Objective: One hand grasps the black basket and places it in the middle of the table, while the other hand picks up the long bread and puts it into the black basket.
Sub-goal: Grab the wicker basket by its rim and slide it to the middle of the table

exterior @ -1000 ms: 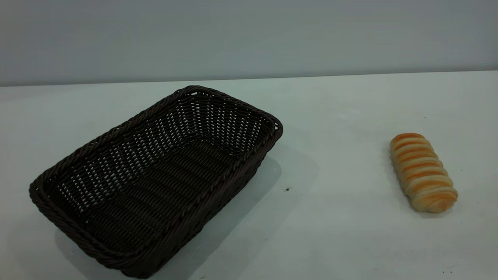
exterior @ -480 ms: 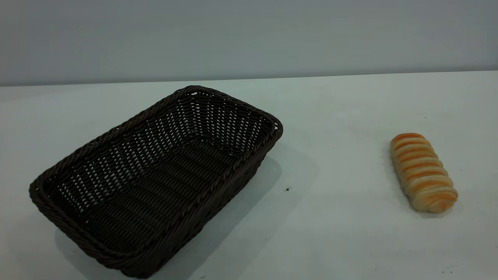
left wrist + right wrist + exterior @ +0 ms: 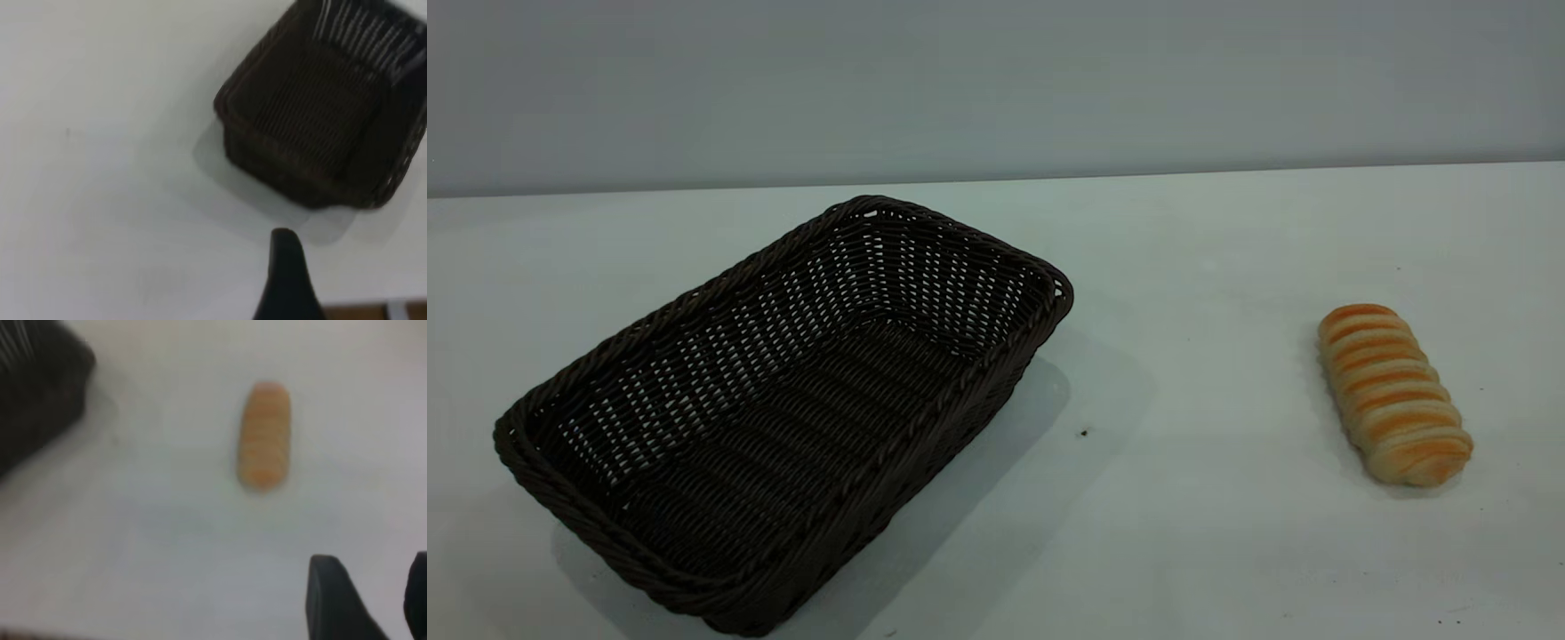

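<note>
The black basket stands empty on the white table, left of the middle, set at a slant. It also shows in the left wrist view. The long bread lies at the right, ridged side up, and shows in the right wrist view. Neither gripper shows in the exterior view. My left gripper hangs above the bare table, short of the basket's near corner. My right gripper is open and empty, above the table, apart from the bread.
A corner of the basket shows in the right wrist view, well away from the bread. A small dark speck lies on the table between basket and bread. A grey wall stands behind the table. The table's edge is near my left gripper.
</note>
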Robot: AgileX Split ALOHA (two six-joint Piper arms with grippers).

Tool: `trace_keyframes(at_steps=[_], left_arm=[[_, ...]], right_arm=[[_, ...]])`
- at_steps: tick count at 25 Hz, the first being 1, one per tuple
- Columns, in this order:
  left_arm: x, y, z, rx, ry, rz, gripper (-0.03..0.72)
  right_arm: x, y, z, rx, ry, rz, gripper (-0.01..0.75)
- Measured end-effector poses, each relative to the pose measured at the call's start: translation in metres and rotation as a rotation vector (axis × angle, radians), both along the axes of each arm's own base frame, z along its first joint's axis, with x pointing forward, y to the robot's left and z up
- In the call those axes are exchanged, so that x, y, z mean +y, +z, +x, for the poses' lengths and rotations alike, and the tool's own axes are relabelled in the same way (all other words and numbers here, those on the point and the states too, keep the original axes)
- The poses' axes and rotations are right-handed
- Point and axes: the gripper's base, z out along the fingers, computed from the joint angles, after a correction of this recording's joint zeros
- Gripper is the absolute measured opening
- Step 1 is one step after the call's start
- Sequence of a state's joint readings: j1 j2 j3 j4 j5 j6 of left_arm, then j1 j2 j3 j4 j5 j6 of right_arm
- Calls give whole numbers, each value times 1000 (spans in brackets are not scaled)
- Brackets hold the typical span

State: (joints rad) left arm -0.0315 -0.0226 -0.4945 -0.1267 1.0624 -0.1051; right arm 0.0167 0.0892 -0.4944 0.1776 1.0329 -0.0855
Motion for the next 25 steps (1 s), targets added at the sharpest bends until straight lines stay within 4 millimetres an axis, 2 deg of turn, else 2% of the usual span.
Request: trace_keyframes(at_steps=[5, 11, 15, 18, 25], left_arm=[[3, 14, 22, -67, 129, -134, 584], [4, 16, 77, 86, 262, -239, 584], [3, 3, 116, 238, 383, -339, 584], [3, -8, 136, 317, 460, -395, 584], [-2, -39, 185, 426, 528, -474, 584]], right_arm=[[1, 11, 12, -75, -10, 33, 243], [2, 14, 50, -22, -30, 72, 243], [2, 10, 74, 44, -40, 73, 243], [1, 4, 88, 98, -34, 51, 243], [1, 2, 98, 95, -11, 2, 243]])
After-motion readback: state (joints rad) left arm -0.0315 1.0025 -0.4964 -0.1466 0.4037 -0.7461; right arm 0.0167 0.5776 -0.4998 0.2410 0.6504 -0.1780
